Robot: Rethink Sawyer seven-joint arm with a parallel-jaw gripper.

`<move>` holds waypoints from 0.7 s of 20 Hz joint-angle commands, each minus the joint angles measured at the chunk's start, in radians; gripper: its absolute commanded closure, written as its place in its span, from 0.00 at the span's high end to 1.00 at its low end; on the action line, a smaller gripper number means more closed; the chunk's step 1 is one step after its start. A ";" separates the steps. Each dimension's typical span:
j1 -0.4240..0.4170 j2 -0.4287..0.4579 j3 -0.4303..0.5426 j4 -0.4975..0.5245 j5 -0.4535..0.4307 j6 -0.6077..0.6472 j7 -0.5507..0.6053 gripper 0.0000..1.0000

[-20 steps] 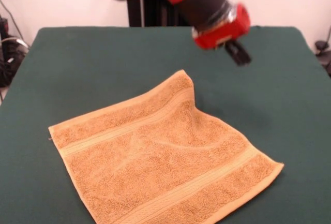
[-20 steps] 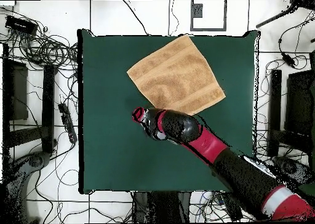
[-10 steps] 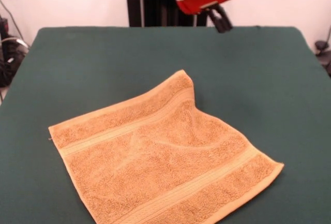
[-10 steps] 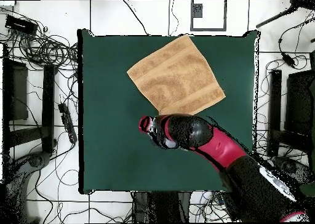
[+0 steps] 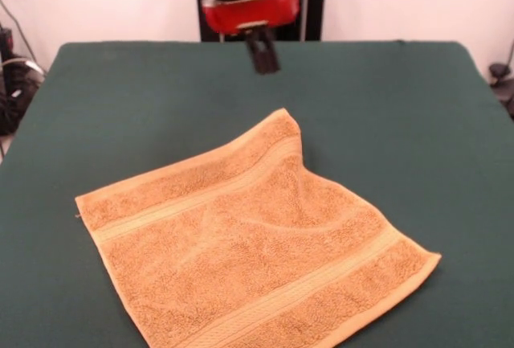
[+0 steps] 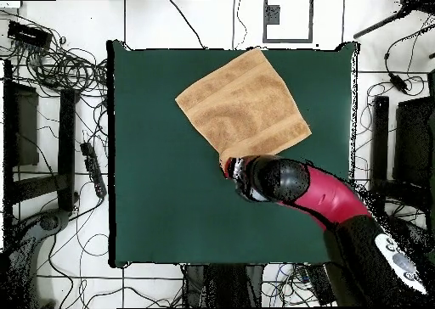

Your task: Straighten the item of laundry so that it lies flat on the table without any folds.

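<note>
Since a second earlier, the front view showed the gripper, shut, swung leftward above the towel's raised far corner; overhead it hovered beside that corner, towel near the table's front edge, probably for flattening.

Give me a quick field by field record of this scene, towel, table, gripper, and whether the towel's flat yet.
towel: orange-tan towel, spread near the table's front edge
table: dark green table, much larger than the towel
flatness: mostly flat; far corner humped, a soft crease runs from it
gripper: gripper raised beyond the towel's far corner, not touching it
gripper state: shut
</note>
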 commanded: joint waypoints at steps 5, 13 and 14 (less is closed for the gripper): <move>0.156 0.083 -0.225 -0.344 -0.217 -0.017 0.133 0.00; 0.187 0.131 -0.271 -0.448 -0.292 -0.088 0.143 0.00; 0.190 0.126 -0.274 -0.447 -0.297 -0.093 0.140 0.00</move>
